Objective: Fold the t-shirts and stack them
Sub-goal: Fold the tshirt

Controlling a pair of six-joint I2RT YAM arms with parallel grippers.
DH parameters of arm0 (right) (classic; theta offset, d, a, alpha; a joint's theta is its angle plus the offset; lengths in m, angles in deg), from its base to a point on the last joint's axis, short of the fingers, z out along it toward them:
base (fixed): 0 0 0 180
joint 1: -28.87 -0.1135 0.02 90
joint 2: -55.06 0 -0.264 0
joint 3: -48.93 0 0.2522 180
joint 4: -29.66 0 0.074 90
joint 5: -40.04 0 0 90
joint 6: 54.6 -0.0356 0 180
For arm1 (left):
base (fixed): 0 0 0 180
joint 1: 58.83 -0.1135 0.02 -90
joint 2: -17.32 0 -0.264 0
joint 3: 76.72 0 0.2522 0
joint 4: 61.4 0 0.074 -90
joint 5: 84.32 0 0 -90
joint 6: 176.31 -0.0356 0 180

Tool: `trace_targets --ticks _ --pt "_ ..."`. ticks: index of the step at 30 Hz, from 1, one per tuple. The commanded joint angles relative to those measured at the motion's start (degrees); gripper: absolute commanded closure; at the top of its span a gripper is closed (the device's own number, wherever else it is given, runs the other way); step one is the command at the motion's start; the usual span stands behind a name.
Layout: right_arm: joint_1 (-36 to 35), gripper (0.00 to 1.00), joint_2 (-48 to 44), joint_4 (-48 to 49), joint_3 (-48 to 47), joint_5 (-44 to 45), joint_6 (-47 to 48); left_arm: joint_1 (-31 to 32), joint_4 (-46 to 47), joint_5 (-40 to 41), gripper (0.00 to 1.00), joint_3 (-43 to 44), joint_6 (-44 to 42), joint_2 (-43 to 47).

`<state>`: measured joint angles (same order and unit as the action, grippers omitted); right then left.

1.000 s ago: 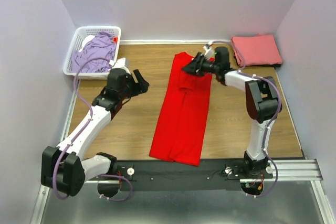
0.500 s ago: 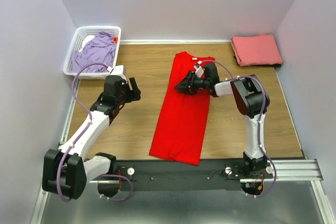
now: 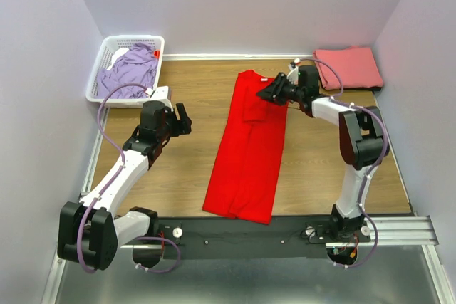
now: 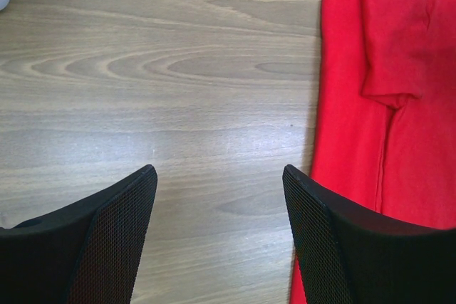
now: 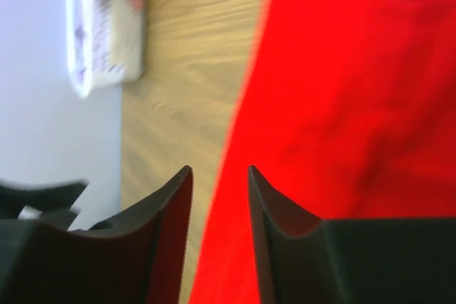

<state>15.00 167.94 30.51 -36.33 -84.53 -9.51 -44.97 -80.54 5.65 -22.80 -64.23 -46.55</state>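
one white lattice basket (image 3: 135,38) holds a crumpled lavender t-shirt (image 3: 132,69).

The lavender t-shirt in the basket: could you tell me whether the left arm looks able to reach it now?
Probably yes: the left claw is open and empty near the basket, and the lavender t-shirt lies uncovered in it.
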Motion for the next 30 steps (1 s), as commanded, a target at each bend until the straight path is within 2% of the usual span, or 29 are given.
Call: trace_targets --ticks 1,2,5,11,12,14,16,18,22,26,29,30 --pt "2.18 0.61 7.17 -4.42 -2.84 0.82 2.01 -0.33 1.7 -1.46 0.21 0.18 -1.08 0.94" --pt "2.44 0.67 8.14 -4.42 -3.46 0.29 2.28 -0.33 1.7 -1.29 0.21 0.18 -1.17 1.03" --pt "2.97 0.73 12.0 -4.42 -6.27 0.38 3.15 -0.33 1.61 -0.93 0.21 0.0 -1.26 1.21" --pt "4.72 0.74 21.67 -5.29 -13.31 0.11 4.39 -0.42 1.7 -1.11 0.21 0.09 -1.43 0.07" --pt "5.34 0.74 22.99 -6.25 -16.7 0.2 5.08 -0.33 1.78 -1.37 0.21 0.0 -1.43 -0.02" --pt "5.78 0.73 27.47 -7.66 -20.67 0.29 6.23 -0.33 1.96 -1.46 0.21 -0.08 -1.61 -0.28" --pt "6.83 0.69 32.02 -10.55 -31.36 -0.06 7.72 -0.33 2.48 -1.72 0.19 -0.26 -1.87 -0.81" --pt "7.01 0.66 34.76 -10.92 -33.76 -0.59 7.55 -0.33 2.66 -2.25 0.19 -0.43 -2.13 -1.16" --pt "8.15 0.6 38.81 -13.02 -48.51 -1.64 7.38 -0.33 2.93 -4.79 0.15 -0.26 -2.93 -3.18" --pt "9.03 0.52 35.23 -14.43 -51.11 -2.52 8.34 -0.33 3.01 -6.99 0.14 0.0 -3.63 -5.29" --pt "8.86 0.49 24.97 -14.44 -44.98 -2.88 10.19 -0.25 3.01 -7.87 0.14 -0.26 -3.54 -5.56" --pt "8.6 0.48 18.84 -14.44 -38.69 -1.48 10.88 -0.25 3.01 -8.23 0.14 -0.35 -3.45 -5.64"
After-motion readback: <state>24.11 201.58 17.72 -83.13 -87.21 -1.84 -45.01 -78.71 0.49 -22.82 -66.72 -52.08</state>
